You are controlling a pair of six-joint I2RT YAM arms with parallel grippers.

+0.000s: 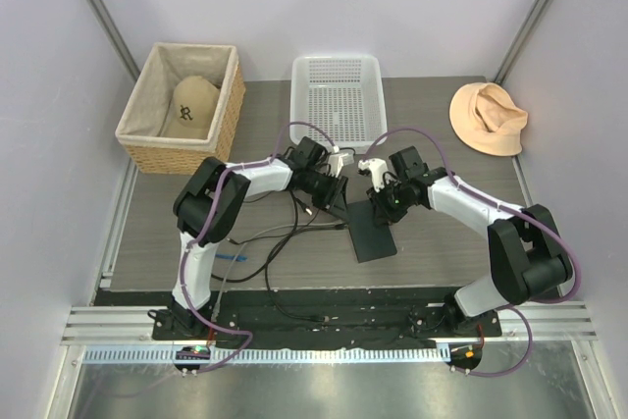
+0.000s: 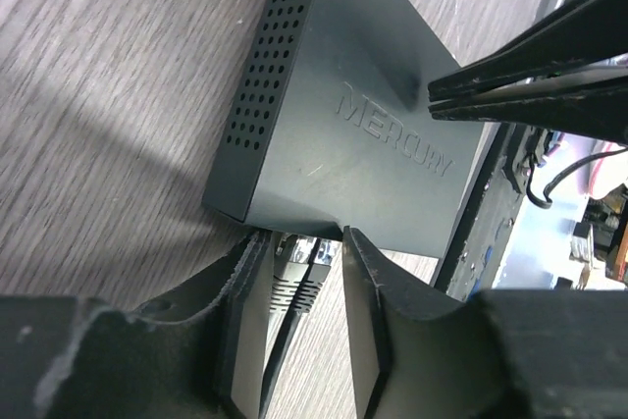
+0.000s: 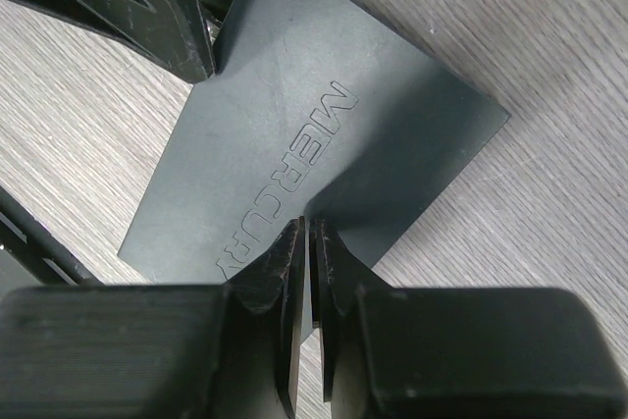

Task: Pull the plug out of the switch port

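The switch (image 1: pixel 373 238) is a flat matte-black box marked MERCURY (image 2: pixel 353 134) (image 3: pixel 294 95), lying mid-table. At its near narrow edge in the left wrist view, one clear plug (image 2: pixel 294 277) with a ribbed boot sits in the switch port (image 2: pixel 294 242). My left gripper (image 2: pixel 301 237) (image 1: pixel 336 195) stands open astride it. Its left finger is close against the plug, and a gap shows at its right finger. My right gripper (image 3: pixel 307 226) (image 1: pixel 382 211) is shut, its tips resting on the switch's top face. It holds nothing.
A wicker basket (image 1: pixel 147 125) with a tan cap stands at the back left. A white plastic basket (image 1: pixel 337 95) is at the back centre and a peach hat (image 1: pixel 488 117) at the back right. Black cables (image 1: pixel 285 242) trail from the switch toward the arm bases.
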